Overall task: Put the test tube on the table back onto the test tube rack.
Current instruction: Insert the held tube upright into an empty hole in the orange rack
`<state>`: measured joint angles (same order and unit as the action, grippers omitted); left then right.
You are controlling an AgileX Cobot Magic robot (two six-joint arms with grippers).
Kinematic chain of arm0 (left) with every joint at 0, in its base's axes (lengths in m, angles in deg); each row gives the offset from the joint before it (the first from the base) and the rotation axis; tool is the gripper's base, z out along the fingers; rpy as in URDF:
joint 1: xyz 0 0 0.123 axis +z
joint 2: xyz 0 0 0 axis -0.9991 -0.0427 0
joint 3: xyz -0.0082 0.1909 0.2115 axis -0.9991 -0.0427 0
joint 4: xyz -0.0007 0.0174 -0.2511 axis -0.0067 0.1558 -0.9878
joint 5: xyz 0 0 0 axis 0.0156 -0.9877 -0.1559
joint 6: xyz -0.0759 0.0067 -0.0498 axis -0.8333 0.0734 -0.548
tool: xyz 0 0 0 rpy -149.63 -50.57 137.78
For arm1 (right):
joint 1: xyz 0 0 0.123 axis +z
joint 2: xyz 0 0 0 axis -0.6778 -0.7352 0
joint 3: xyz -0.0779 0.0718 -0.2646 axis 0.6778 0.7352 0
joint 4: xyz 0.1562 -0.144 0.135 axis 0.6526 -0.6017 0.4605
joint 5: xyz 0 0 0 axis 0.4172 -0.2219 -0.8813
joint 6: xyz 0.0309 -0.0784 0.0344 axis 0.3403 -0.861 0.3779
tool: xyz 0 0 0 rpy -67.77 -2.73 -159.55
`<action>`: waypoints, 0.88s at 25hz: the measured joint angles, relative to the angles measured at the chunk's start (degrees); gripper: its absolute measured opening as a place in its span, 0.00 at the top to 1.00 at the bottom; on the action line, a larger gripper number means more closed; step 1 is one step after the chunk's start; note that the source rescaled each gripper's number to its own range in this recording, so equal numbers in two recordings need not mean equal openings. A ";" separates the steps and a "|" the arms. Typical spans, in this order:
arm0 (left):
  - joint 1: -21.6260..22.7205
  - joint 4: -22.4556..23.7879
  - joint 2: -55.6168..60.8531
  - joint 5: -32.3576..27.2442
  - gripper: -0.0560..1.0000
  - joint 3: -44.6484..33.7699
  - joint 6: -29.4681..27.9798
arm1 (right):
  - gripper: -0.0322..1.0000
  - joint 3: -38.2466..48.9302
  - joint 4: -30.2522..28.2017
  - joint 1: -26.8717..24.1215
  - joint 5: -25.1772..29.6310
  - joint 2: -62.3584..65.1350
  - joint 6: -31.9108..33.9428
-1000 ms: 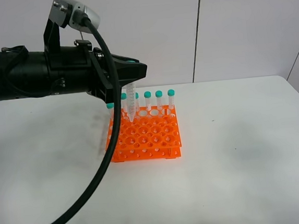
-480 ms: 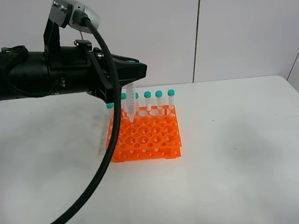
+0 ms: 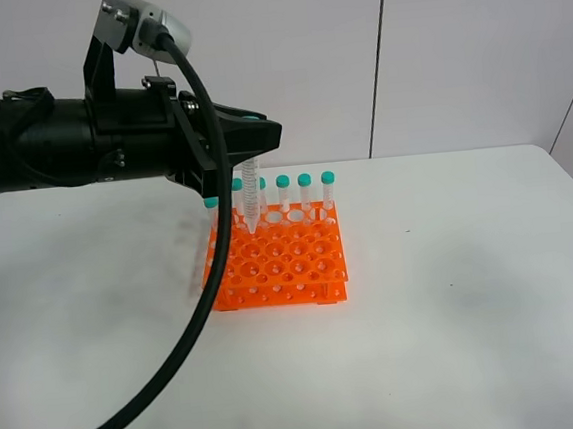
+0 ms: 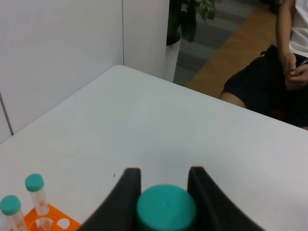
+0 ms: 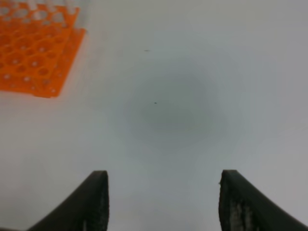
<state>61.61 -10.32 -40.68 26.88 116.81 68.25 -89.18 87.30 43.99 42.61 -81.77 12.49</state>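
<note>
The test tube (image 3: 252,197) is clear, teal-capped and conical-tipped.

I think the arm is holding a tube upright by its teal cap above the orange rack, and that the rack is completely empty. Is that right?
Not quite. The test tube rack is not empty: several teal-capped tubes stand along its far side, as the exterior high view shows. The rest holds: the left gripper holds the test tube upright by its teal cap above the orange rack.

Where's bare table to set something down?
Bare table runs right of the test tube rack to the edge, and in front of it. Crowded: the rack's back row of tubes, where the left claw holds the test tube.
</note>
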 joint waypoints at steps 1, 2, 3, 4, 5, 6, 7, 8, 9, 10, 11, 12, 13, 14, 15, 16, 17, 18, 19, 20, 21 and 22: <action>0.00 0.00 0.00 0.00 0.95 0.00 0.00 | 0.44 0.00 0.05 0.15 0.00 0.08 0.00; 0.00 0.00 0.00 0.00 0.95 0.00 -0.02 | 0.44 0.05 0.17 0.15 0.00 0.20 0.00; 0.00 0.00 0.00 0.00 0.95 0.00 -0.07 | 0.44 0.05 0.19 0.15 -0.04 0.43 0.00; 0.00 0.00 0.00 0.00 0.95 0.00 -0.14 | 0.44 0.05 0.24 0.15 -0.04 0.78 0.00; 0.00 0.00 0.00 0.00 0.95 0.00 -0.20 | 0.44 0.05 0.23 0.15 -0.04 1.55 0.00; 0.00 0.00 0.00 0.00 0.95 0.00 -0.21 | 0.44 0.05 0.23 0.15 -0.06 2.73 0.00; 0.00 0.00 0.00 0.00 0.95 0.00 -0.26 | 0.44 0.05 0.29 0.15 -0.06 4.17 0.00; 0.00 0.00 0.00 0.00 0.95 0.00 -0.26 | 0.44 0.05 0.42 0.15 -0.06 5.14 0.00; 0.00 0.00 0.00 0.00 0.95 0.00 -0.26 | 0.44 0.05 0.48 0.15 -0.06 5.84 0.00; 0.00 0.00 0.00 0.00 0.95 0.00 -0.26 | 0.44 0.05 0.48 0.15 0.00 6.04 0.00; 0.00 0.00 0.00 0.00 0.95 0.00 -0.26 | 0.44 0.05 0.48 0.15 0.00 6.08 0.00; 0.00 0.00 0.00 0.00 0.95 0.00 -0.26 | 0.44 0.05 0.48 0.15 0.00 6.10 0.00; 0.00 0.00 0.00 0.00 0.95 0.00 -0.26 | 0.44 0.05 0.55 0.15 0.00 6.17 0.00; 0.00 0.00 0.00 0.00 0.95 0.00 -0.33 | 0.44 0.05 0.60 0.15 0.00 6.17 0.00; 0.00 0.00 0.00 0.00 0.95 0.00 -0.32 | 0.44 0.05 0.59 0.15 0.00 6.17 0.00; 0.00 0.00 0.00 0.05 0.95 0.00 -0.38 | 0.44 0.05 0.59 0.15 0.00 6.17 0.00; 0.00 0.00 0.00 0.05 0.95 0.00 -0.45 | 0.44 0.05 0.61 0.15 0.00 6.17 0.00; 0.00 0.00 0.00 0.05 0.95 0.00 -0.45 | 0.44 0.05 0.66 0.15 0.00 6.17 0.00; 0.00 0.00 0.00 0.05 0.95 0.00 -0.45 | 0.44 0.05 0.66 0.15 0.00 6.17 0.00; 0.00 0.00 0.00 0.05 0.95 0.00 -0.45 | 0.44 0.05 0.66 0.15 0.00 6.17 0.00; 0.00 0.00 0.00 0.05 0.95 0.00 -0.45 | 0.44 0.05 0.66 0.15 0.00 6.17 0.00; 0.00 0.00 0.00 0.05 0.95 0.00 -0.45 | 0.44 0.05 0.66 0.15 0.00 6.17 0.00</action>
<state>61.61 -10.32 -40.68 26.93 116.81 67.80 -89.13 87.95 44.14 42.61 -75.59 12.49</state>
